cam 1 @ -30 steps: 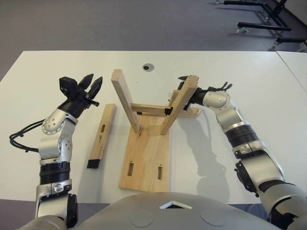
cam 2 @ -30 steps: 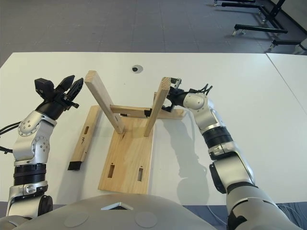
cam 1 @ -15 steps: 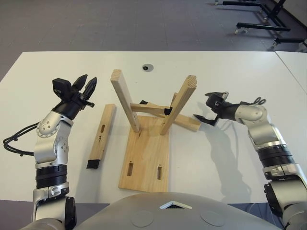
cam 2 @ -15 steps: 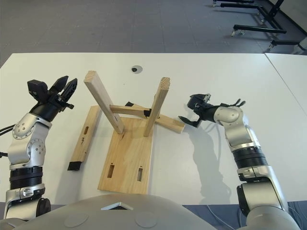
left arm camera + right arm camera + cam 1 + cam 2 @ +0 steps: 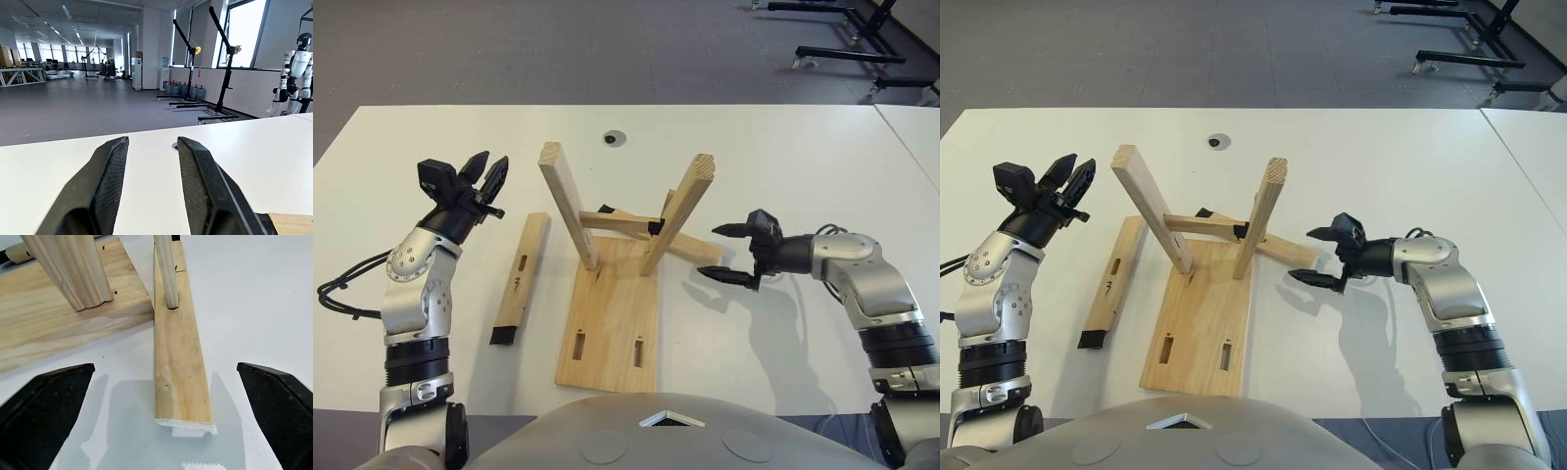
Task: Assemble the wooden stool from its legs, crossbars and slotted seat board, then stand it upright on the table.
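Hovering low over the table, right gripper has its fingers spread wide, with nothing between them and touching nothing. The end of the lying leg points at the gap between the fingers, just ahead of the tips and not in contact.

That lying leg is flat on the table just beside the seat board's far right corner, and a thin bar is stuck in its slot.

Seat board lies flat mid-table with its two near slots unfilled. Two standing legs, one on the left and one on the right, sit in the far slots and tilt outward from each other. The crossbar spans between them.

The loose leg lies flat on the table just left of the board, parallel to it and not touching it.

Left gripper is raised left of the stool parts, well apart from them. Its fingers are a narrow gap apart, nothing is held, and they point toward the far table edge.
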{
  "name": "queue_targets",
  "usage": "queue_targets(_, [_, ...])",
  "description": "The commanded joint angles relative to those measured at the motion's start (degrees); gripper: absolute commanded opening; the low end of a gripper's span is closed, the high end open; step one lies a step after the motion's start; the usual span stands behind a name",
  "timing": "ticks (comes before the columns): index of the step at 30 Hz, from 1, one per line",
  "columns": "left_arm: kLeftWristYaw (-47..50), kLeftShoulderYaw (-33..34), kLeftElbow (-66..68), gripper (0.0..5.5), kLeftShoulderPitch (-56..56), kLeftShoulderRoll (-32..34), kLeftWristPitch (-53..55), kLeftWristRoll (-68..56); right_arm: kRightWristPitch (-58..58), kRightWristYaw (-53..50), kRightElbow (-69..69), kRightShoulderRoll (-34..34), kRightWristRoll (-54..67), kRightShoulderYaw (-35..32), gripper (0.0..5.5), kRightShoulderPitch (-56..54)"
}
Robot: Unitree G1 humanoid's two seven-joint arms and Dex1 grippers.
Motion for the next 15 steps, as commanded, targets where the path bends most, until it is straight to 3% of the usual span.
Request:
queue_targets(1, [-0.23,-0.05,0.35,1.81,-0.76,0.74,0.67,0.07,-2.1,-1.96,1.36,1.41,-2.09,2.13,5.37,-1.55])
queue_targets(2, [-0.23,-0.22,0.38,1.81,-0.97,0.65,0.71,0.14,-2.35,-2.21,2.22,1.98,-2.44,2.81,5.37,-2.1])
queue_targets(15, [-1.21,-0.62,1.41,1.81,-2.49,0.79,0.88,0.36,-5.42,-1.32,12.1,3.12,-5.42,6.91,2.86,-4.49])
